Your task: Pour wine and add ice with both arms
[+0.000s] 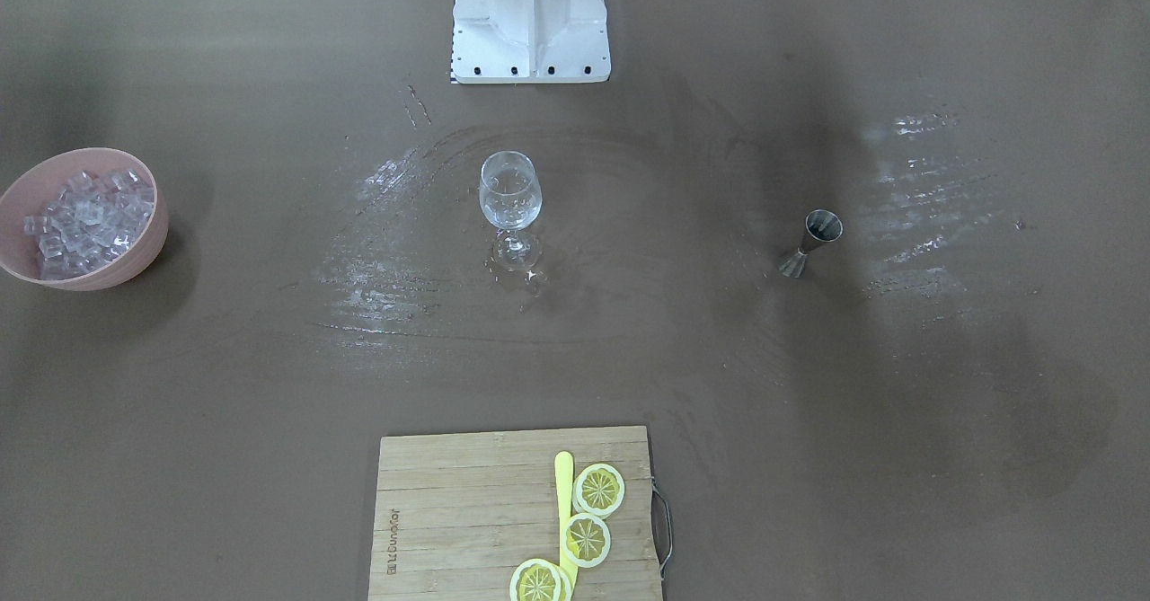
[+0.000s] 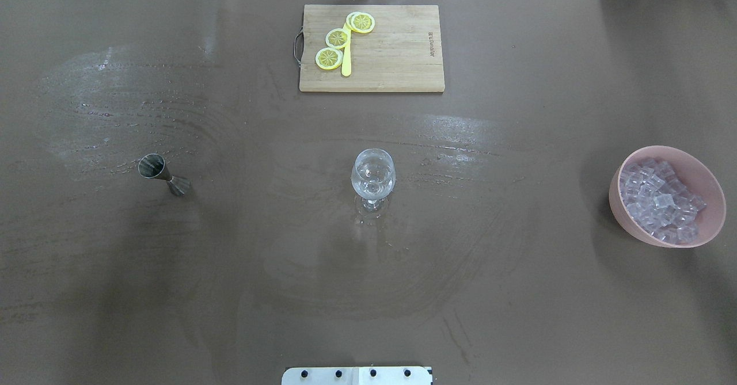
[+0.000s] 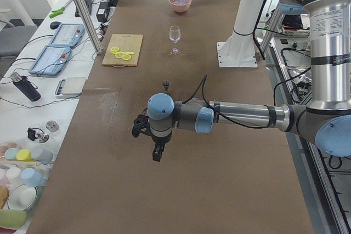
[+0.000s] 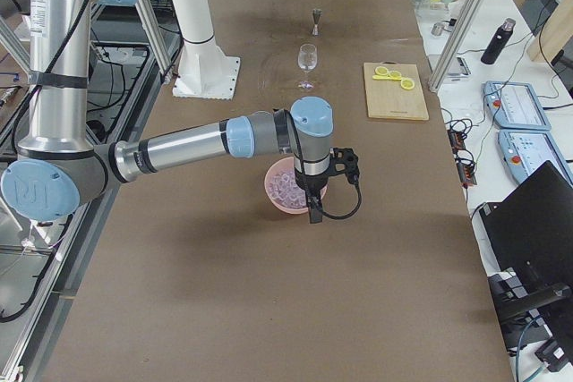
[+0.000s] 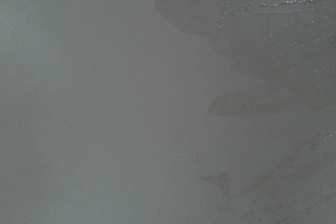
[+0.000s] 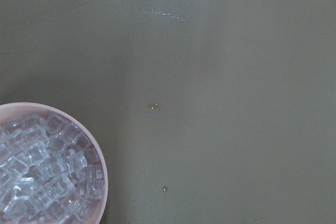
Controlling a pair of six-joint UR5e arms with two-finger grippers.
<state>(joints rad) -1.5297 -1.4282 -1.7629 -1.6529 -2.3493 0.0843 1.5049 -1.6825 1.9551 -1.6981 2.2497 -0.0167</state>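
Note:
A clear wine glass (image 2: 373,175) stands upright at the table's middle, also in the front view (image 1: 510,197). The ice (image 2: 659,201), many small clear cubes, fills a pink bowl (image 2: 708,192) on the right, and also shows in the right wrist view (image 6: 42,182). A steel jigger (image 2: 161,173) stands on the left. My left gripper (image 3: 156,153) hangs above bare table to the left of the jigger (image 3: 166,85). My right gripper (image 4: 314,210) hangs over bare table beside the bowl (image 4: 279,200). Both grippers show only in the side views, so I cannot tell whether they are open or shut.
A wooden cutting board (image 2: 397,57) with three lemon slices (image 2: 337,38) and a yellow knife (image 2: 346,63) lies at the far edge. The white stand's base (image 2: 357,375) sits at the near edge. Wet streaks (image 2: 115,109) mark the brown table.

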